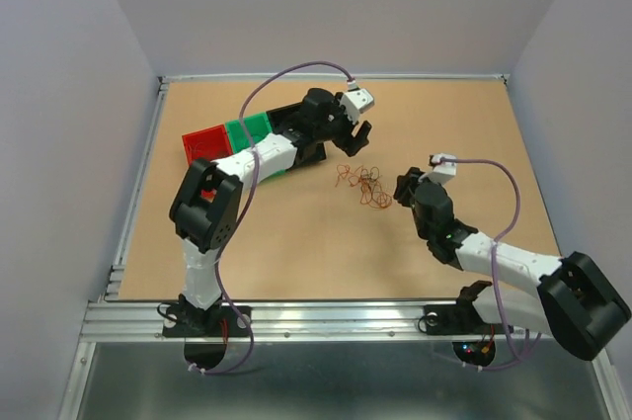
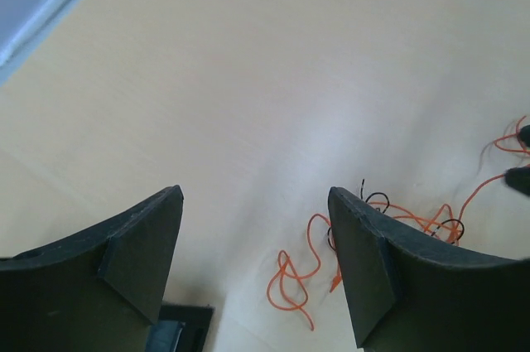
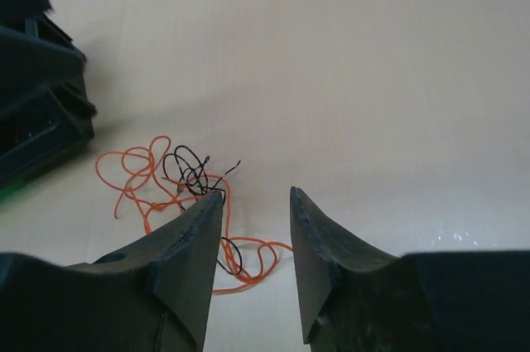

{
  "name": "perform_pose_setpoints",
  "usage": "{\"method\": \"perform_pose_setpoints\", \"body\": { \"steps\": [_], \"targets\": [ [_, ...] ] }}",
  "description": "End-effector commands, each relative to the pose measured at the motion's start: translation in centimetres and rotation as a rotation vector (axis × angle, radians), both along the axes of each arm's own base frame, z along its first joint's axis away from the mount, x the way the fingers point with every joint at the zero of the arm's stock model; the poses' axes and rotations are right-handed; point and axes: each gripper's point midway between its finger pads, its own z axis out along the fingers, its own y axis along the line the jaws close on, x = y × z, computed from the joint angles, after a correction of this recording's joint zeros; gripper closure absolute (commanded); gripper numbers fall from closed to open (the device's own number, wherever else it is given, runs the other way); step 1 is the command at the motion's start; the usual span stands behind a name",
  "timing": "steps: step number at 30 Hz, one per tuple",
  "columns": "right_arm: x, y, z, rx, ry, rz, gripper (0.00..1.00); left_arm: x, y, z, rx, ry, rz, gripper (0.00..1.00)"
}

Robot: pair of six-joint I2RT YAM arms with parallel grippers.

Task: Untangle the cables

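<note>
Where the two arms meet near the middle of the tan table (image 1: 296, 252), the cables (image 1: 365, 186) lie flat as a small tangle of orange and black loops. The tangle is longer than it is wide, stretched from far left to near right. The left gripper (image 1: 354, 139) hovers just beyond its far-left end, jaws spread wide and empty. The right gripper (image 1: 403, 189) sits at its right end, jaws partly apart with nothing between them.
</note>
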Motion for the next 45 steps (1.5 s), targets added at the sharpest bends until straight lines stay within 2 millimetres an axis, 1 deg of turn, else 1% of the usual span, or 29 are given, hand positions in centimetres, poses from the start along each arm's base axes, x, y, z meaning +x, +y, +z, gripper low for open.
{"method": "perform_pose_setpoints", "body": {
  "steps": [1, 3, 4, 8, 13, 14, 15, 16, 20, 23, 25, 26, 27, 28, 29, 30, 31, 32, 34, 35, 36, 37, 38, 40, 41, 42, 43, 44, 45],
  "targets": [
    [-1.9, -3.7, 0.4, 0.097, -0.048, -0.161, 0.55, -0.3, -3.2, 0.6, 0.013, -0.04, -0.115, 0.18],
    [-2.6, -4.2, 0.3, 0.112, -0.045, -0.165, 0.53, -0.9, -4.0, -0.1, 0.02, -0.027, -0.173, 0.18],
    [-3.0, -4.4, 0.0, 0.122, -0.042, -0.165, 0.51, -1.2, -4.1, -0.5, 0.031, -0.028, -0.199, 0.18],
    [-4.2, -5.1, 0.2, 0.147, -0.055, -0.163, 0.49, -2.8, -4.5, -2.8, 0.067, -0.019, -0.277, 0.19],
    [-4.6, -5.0, 0.1, 0.158, -0.059, -0.14, 0.46, -4.1, -5.0, -4.9, 0.105, 0.004, -0.332, 0.21],
    [-4.6, -5.0, 0.1, 0.159, -0.058, -0.14, 0.46, -4.1, -5.1, -5.7, 0.119, 0.021, -0.333, 0.22],
    [-4.5, -4.9, 0.2, 0.16, -0.059, -0.14, 0.46, -4.3, -5.5, -5.8, 0.127, 0.015, -0.345, 0.23],
    [-4.5, -4.9, 0.0, 0.154, -0.052, -0.137, 0.45, -4.7, -5.6, -6.3, 0.141, 0.03, -0.357, 0.24],
    [-4.4, -4.7, -0.2, 0.154, -0.044, -0.133, 0.45, -5.0, -6.1, -7.6, 0.171, 0.039, -0.362, 0.26],
    [-4.5, -4.7, -0.1, 0.158, -0.048, -0.131, 0.45, -5.1, -6.4, -8.5, 0.19, 0.048, -0.363, 0.34],
    [-4.6, -4.7, -0.1, 0.161, -0.05, -0.13, 0.45, -5.2, -6.4, -9.1, 0.199, 0.062, -0.365, 0.45],
    [-4.6, -4.7, 0.1, 0.167, -0.057, -0.128, 0.45, -5.2, -6.6, -9.3, 0.203, 0.062, -0.368, 0.51],
    [-4.7, -4.7, 0.1, 0.169, -0.059, -0.126, 0.45, -5.2, -6.7, -9.3, 0.203, 0.06, -0.372, 0.67],
    [-4.8, -4.8, 0.1, 0.17, -0.06, -0.126, 0.45, -5.3, -6.9, -9.1, 0.201, 0.055, -0.377, 0.76],
    [-4.8, -4.8, 0.1, 0.171, -0.061, -0.123, 0.45, -5.6, -6.7, -9.1, 0.21, 0.064, -0.381, 0.87],
    [-4.8, -4.8, 0.1, 0.173, -0.063, -0.124, 0.45, -5.7, -6.7, -8.8, 0.207, 0.061, -0.382, 1.0],
    [-4.9, -4.8, 0.1, 0.175, -0.066, -0.123, 0.45, -5.9, -6.7, -8.3, 0.201, 0.054, -0.384, 1.0],
    [-4.9, -4.8, 0.2, 0.177, -0.066, -0.12, 0.45, -6.2, -6.5, -7.3, 0.186, 0.042, -0.381, 1.0],
    [-4.9, -4.4, 0.0, 0.178, -0.059, -0.099, 0.45, -6.6, -6.5, -5.9, 0.162, 0.025, -0.384, 1.0],
    [-4.8, -4.2, 0.2, 0.176, -0.063, -0.086, 0.43, -6.8, -6.5, -5.2, 0.148, 0.017, -0.388, 1.0],
    [-4.9, -3.6, 0.0, 0.174, -0.06, -0.053, 0.41, -7.5, -6.3, -4.0, 0.131, 0.012, -0.392, 1.0],
    [-4.8, -3.2, 0.4, 0.182, -0.079, -0.027, 0.4, -8.0, -6.3, -3.3, 0.115, 0.013, -0.405, 1.0],
    [-4.8, -2.8, 0.4, 0.166, -0.088, 0.004, 0.39, -8.6, -6.0, -2.0, 0.098, 0.004, -0.41, 1.0],
    [-5.1, -1.9, 0.2, 0.163, -0.091, 0.07, 0.36, -9.6, -6.1, -0.5, 0.069, 0.004, -0.425, 1.0],
    [-5.1, -1.4, 0.7, 0.158, -0.118, 0.1, 0.35, -10.0, -6.0, -0.1, 0.059, 0.006, -0.43, 1.0],
    [-5.1, -1.1, 0.9, 0.159, -0.128, 0.122, 0.34, -10.5, -5.8, 1.2, 0.04, -0.002, -0.434, 1.0],
    [-5.3, -0.7, 0.8, 0.16, -0.131, 0.149, 0.34, -11.2, -5.8, 1.8, 0.02, 0.004, -0.454, 1.0],
    [-5.3, -0.5, 1.2, 0.154, -0.149, 0.168, 0.32, -11.7, -5.8, 2.3, 0.005, 0.016, -0.462, 1.0],
    [-5.4, 0.0, 1.2, 0.148, -0.152, 0.198, 0.3, -12.2, -5.5, 3.4, -0.013, 0.012, -0.471, 1.0]
  ]
}}
